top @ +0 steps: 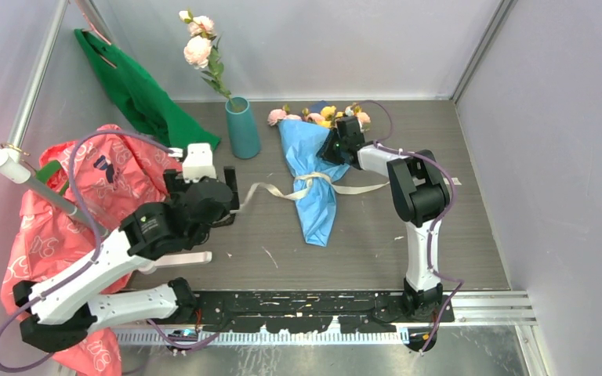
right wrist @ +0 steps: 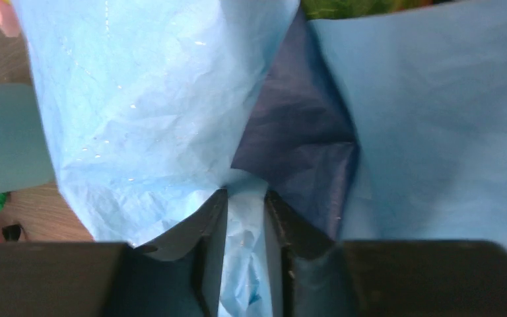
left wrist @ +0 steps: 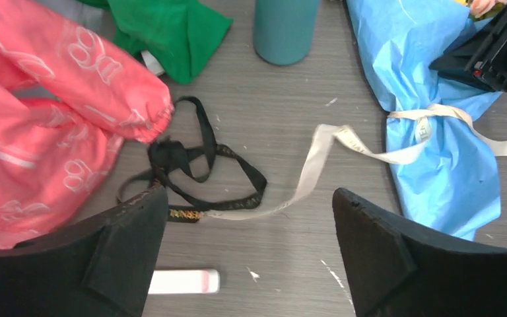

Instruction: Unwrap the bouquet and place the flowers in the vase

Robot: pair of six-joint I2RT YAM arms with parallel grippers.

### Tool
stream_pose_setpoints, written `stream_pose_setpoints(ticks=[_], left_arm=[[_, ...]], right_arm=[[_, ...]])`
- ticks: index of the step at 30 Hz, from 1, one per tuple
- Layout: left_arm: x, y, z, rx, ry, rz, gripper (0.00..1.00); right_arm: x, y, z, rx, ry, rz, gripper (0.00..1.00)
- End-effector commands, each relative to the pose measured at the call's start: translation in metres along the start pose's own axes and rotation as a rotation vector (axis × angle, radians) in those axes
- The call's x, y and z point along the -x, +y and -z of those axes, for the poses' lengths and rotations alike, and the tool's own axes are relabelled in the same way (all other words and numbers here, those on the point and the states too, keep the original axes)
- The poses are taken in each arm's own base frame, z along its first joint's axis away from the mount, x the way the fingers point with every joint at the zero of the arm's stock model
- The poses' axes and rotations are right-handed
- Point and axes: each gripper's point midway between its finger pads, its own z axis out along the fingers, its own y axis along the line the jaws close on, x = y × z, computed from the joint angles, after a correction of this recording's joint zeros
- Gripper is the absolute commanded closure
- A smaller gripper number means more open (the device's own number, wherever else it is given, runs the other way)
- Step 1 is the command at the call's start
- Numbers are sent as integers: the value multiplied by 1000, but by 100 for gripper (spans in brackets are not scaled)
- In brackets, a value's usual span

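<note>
- Your left claw is spread wide. In its wrist view both fingers stand far apart with nothing clamped between them.
- The loose tail of the cream ribbon lies flat on the table, ending in the gap between those left fingers. It touches neither one.
- Follow that tail ahead and to the right of the left claw and you reach the bouquet. The ribbon is wrapped around its waist.
- The bouquet lies on its side with the narrow end towards the arm bases. The flowers poke out of the far end, right beside your right claw.
- The right claw is slightly open over the blue paper near the bouquet's wide end. In its wrist view a strip of paper shows through the narrow gap between the two fingers.
- The vase stands upright straight ahead of the left claw, beyond it and left of the bouquet. It is near the paper, but I can't tell if they touch.
- One stem with pale pink heads stands in the vase.
- A black strap is tangled just ahead of the left finger, crossing the ribbon's end.
- A red-pink plastic bag lies to the left of the left claw, with a green cloth bag ahead-left past it.
- A small white bar sits under the left claw.
</note>
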Motion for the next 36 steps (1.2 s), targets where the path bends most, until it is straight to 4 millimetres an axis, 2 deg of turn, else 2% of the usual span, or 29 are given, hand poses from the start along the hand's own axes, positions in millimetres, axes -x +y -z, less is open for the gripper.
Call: stream_pose_setpoints(ticks=[1,3,4,7,9,11,14,18,21,24,28,31,36], left_arm=[[-15,-44,-22,-61,18,17,1],[-23,-69,-33,-85,56,-32,0],[-29,-83,-40,-96,72,-50,0],[-52,-132,-56,-202,121,-52,0],[-63,-164,-61,-302,136,-8,0],[-67,-182,-66,-351,125,31,0],[-62,-188,-80,-334,99,49,0],[-53,-179,-114,-309,112,90,0],[-47,-171,-144,-274,120,98,0],[-49,-169,-179,-245,160,111,0],[-57,-186,-215,-286,216,144,0],[-56,-212,-228,-347,234,155,0],[-68,-250,-251,-406,306,155,0]], right_arm=[[-6,9,30,-79,-29,127,50],[-5,17,44,-115,-50,196,40],[-6,21,51,-125,-54,228,38],[-10,33,69,-156,-63,330,39],[-15,32,78,-207,-54,400,41],[-18,27,87,-267,-46,454,43],[-18,20,101,-304,-55,468,46],[-14,19,116,-306,-89,439,49],[-13,24,124,-288,-96,427,49],[-14,26,130,-270,-92,422,49],[-23,18,134,-276,-69,435,49],[-31,12,134,-275,-52,428,49],[-49,3,133,-258,-31,401,51]])
